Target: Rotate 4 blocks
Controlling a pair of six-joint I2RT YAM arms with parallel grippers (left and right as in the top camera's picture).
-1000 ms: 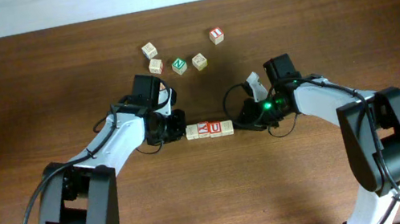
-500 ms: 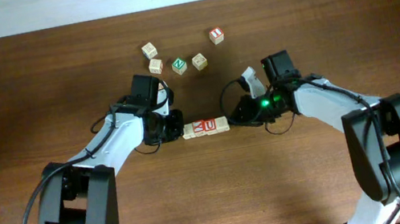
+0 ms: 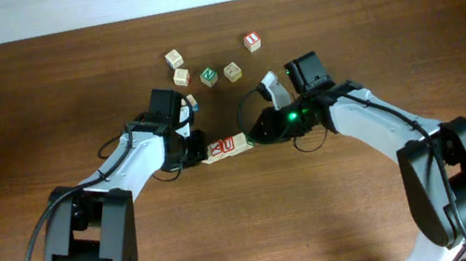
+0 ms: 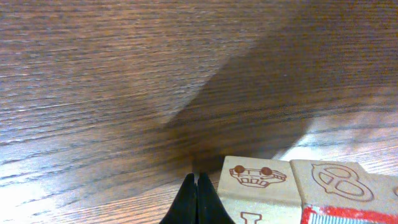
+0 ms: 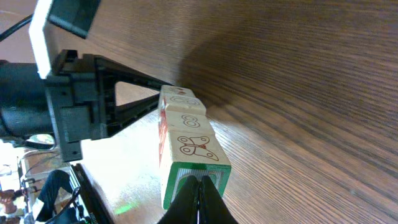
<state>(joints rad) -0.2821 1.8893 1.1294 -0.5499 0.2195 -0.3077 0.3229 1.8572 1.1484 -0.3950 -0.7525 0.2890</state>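
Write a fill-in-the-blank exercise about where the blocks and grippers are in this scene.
The row of blocks lies between the left gripper and the right gripper, both ____. The row's end face at the right gripper is edged in ____. Beyond the row, ____ loose cubes lie on the table.
Missing words: shut; green; six.

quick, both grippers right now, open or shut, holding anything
left gripper: shut, holding nothing, tips by one end of the row of blocks
right gripper: shut, holding nothing, tips at the row's green end
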